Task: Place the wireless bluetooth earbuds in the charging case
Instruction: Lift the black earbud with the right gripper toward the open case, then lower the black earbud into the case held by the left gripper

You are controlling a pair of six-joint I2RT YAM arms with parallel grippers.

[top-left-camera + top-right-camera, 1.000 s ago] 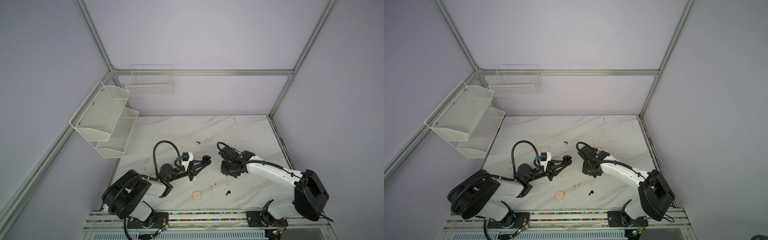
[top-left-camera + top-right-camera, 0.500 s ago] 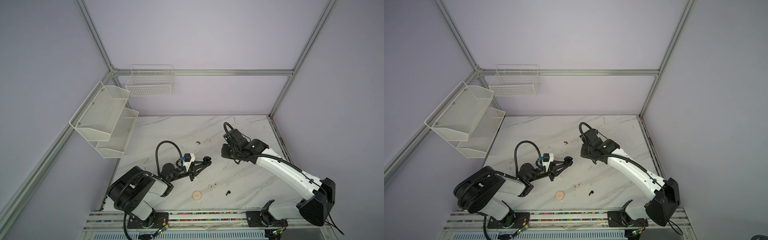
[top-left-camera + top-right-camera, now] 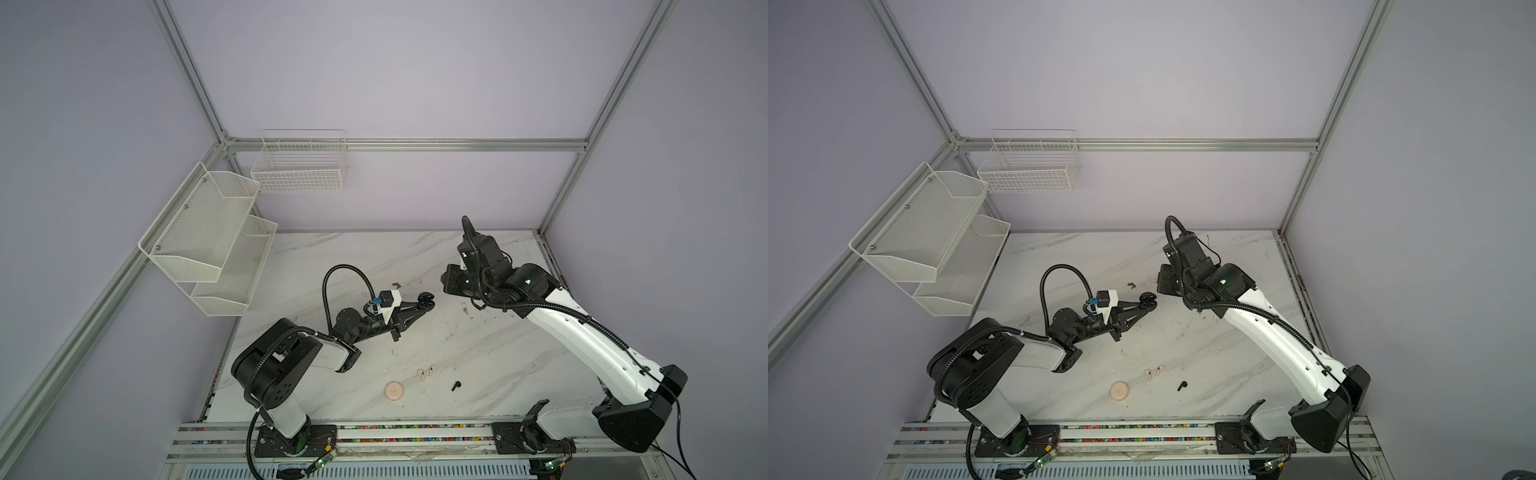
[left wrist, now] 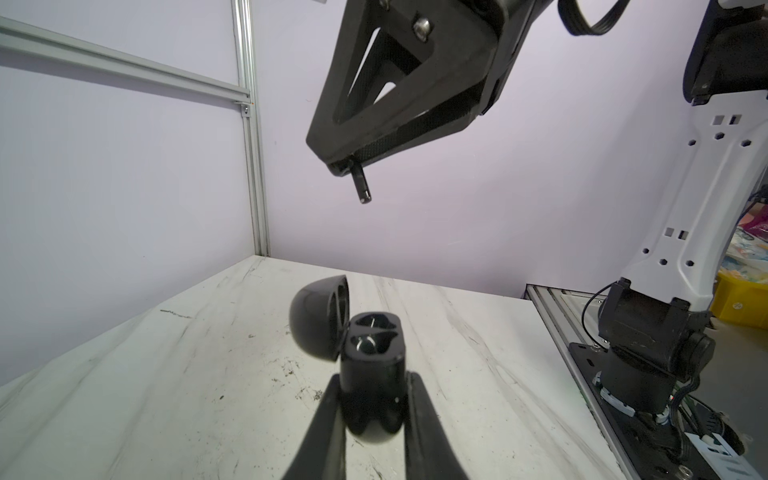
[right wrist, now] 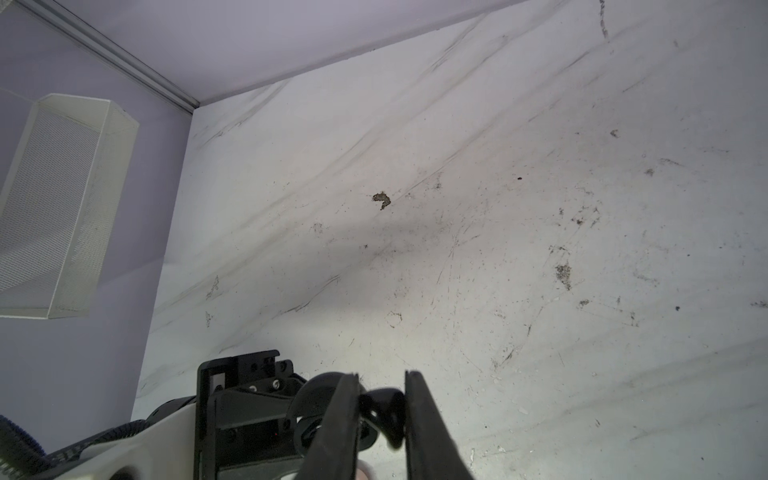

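Observation:
My left gripper (image 3: 424, 302) (image 4: 372, 388) is shut on the base of a black charging case (image 4: 372, 357) (image 3: 1147, 300), held well above the marble with its lid swung open and both wells showing. Raised above and just right of the case, my right gripper (image 5: 381, 401) (image 4: 338, 163) is shut on a black earbud (image 5: 384, 411), whose stem (image 4: 360, 188) pokes out below the fingertips. A second black earbud (image 3: 456, 385) (image 3: 1182, 385) lies on the table near the front. Two pale pink earbuds (image 3: 427, 372) (image 3: 1153, 371) lie beside it.
A round pink case (image 3: 394, 392) (image 3: 1120, 391) sits shut near the front edge, left of the pink earbuds. White mesh shelves (image 3: 208, 241) hang on the left wall and a wire basket (image 3: 299, 166) on the back wall. A dark scuff (image 5: 381, 199) marks the tabletop.
My right arm has lifted from low over the table's middle and stretched up and back, carrying the black earbud. The left gripper has shifted only slightly with the open case.

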